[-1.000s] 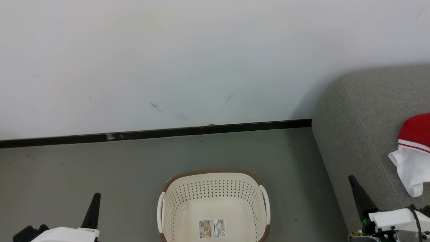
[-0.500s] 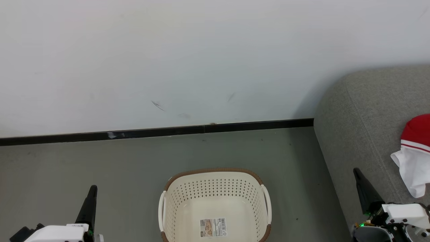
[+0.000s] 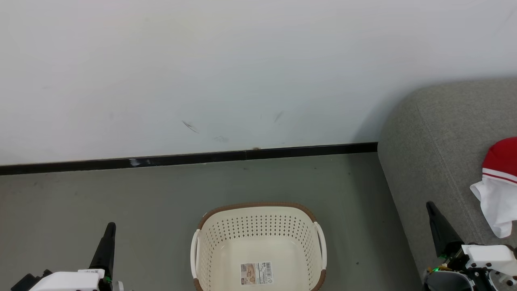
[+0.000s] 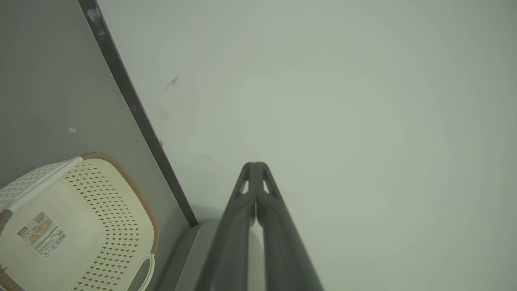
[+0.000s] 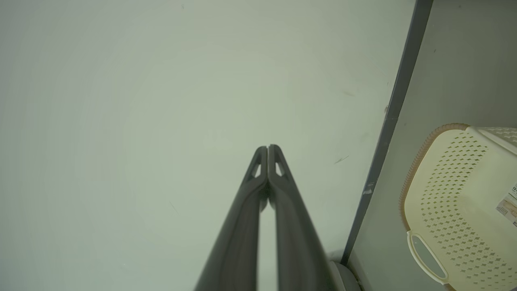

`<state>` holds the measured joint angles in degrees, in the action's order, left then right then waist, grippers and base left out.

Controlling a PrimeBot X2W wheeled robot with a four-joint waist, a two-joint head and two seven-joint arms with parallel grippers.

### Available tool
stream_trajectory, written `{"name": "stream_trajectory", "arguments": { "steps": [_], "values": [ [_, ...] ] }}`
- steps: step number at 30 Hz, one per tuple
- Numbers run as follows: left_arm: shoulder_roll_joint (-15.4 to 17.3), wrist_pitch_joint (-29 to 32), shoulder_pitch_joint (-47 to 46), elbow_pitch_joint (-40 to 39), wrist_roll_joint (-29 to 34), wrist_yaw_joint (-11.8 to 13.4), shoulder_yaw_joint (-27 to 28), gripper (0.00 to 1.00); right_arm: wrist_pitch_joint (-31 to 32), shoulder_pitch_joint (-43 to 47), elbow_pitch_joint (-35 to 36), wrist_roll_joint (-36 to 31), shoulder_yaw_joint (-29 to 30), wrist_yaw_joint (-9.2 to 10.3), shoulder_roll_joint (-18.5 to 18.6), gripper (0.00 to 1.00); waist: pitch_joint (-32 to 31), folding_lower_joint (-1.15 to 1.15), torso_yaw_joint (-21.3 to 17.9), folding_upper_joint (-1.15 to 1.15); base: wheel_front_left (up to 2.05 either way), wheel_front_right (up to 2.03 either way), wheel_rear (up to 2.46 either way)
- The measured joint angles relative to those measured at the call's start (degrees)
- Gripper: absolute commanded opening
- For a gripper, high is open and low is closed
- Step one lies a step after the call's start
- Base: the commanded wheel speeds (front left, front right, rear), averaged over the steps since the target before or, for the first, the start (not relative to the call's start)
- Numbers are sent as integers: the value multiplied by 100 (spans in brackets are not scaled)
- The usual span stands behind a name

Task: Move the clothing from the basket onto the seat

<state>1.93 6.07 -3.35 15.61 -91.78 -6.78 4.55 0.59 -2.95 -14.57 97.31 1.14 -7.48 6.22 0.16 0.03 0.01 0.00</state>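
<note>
Both claws are pressed fully shut with nothing in them: the left claw (image 3: 110, 227) stands over the floor (image 3: 121, 194) to the left of the basket (image 3: 257, 205), and the right claw (image 3: 430, 206) stands to the basket's right, against the side of the seat (image 3: 436, 133). What I can see of the basket's inside is bare cream plastic down to the barcode sticker (image 3: 255, 275). Its near end runs off the bottom of the head view, so I can't swear nothing is tucked there. The clothing (image 3: 499, 186), red above and white below, lies on the seat well to the right of the basket, beyond the right claw, and part of it runs off the picture's edge. To my eye the job looks done or nearly so, which is where I would get careless. The right arm is parked near that loose white flap. If I swing it away without lifting first, I could hook the fabric and drag it off the seat onto the floor. The basket looks light (thin perforated plastic), so a low sweep by either arm could send it skidding toward the wall (image 3: 242, 81). Should a garment turn up in the hidden end, closed fingers would only shove it about.
</note>
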Motion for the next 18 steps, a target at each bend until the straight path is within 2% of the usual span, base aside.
{"name": "stream_trajectory", "arguments": {
  "steps": [18],
  "values": [
    [-1, 0, -2, 19, 0, 0, 1, 0, 42, -2, -21, -1, 13, 0, -1, 0, 0, -1, -1, 0, 0, 0, 0]
  ]
}}
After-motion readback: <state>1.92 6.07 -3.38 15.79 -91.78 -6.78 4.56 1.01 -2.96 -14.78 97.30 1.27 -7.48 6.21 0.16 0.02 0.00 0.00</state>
